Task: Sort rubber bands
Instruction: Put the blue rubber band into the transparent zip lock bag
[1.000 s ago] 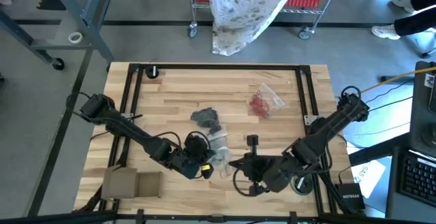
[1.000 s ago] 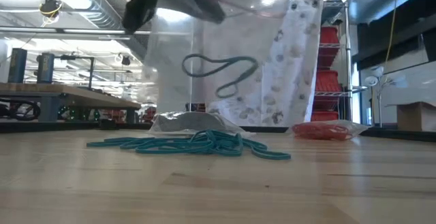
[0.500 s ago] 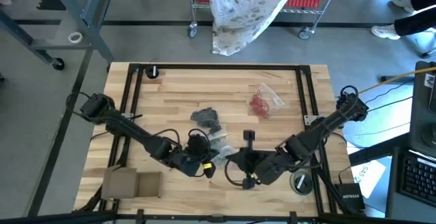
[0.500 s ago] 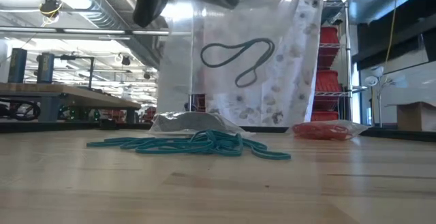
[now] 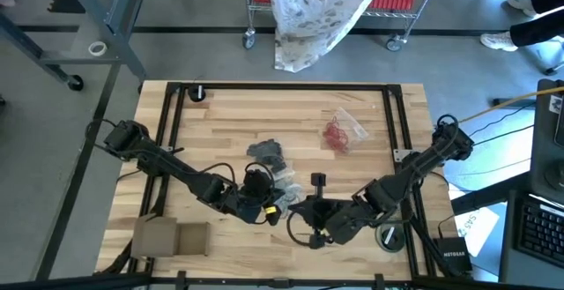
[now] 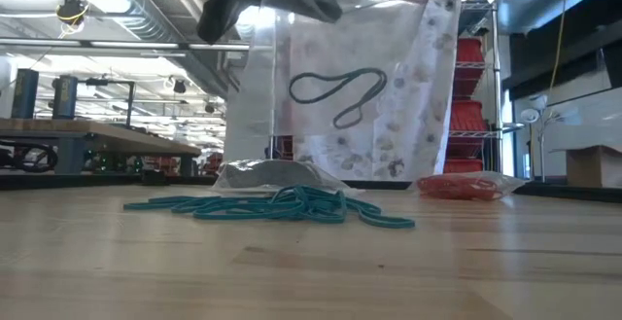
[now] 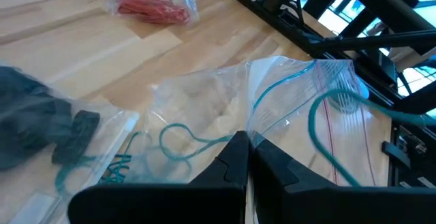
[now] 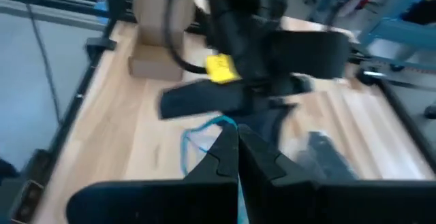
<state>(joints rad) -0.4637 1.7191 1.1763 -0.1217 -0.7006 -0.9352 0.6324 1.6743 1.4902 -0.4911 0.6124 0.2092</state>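
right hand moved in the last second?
Yes. In the high view the right hand has shifted left along the near edge, toward the left hand, closer to the grey bag.

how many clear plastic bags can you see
3, perhaps more hidden: one holding red bands at the table's far right, one with dark bands mid-table, and one with a teal band lifted between the claws.

Near-middle of the table (image 5: 220, 105) crowded by both arms and a raised clear bag (image 6: 340, 77), teal bands (image 6: 282, 205) heaped beneath, grey bag (image 5: 266, 152) and red bag (image 5: 340, 132) behind, far left boards open
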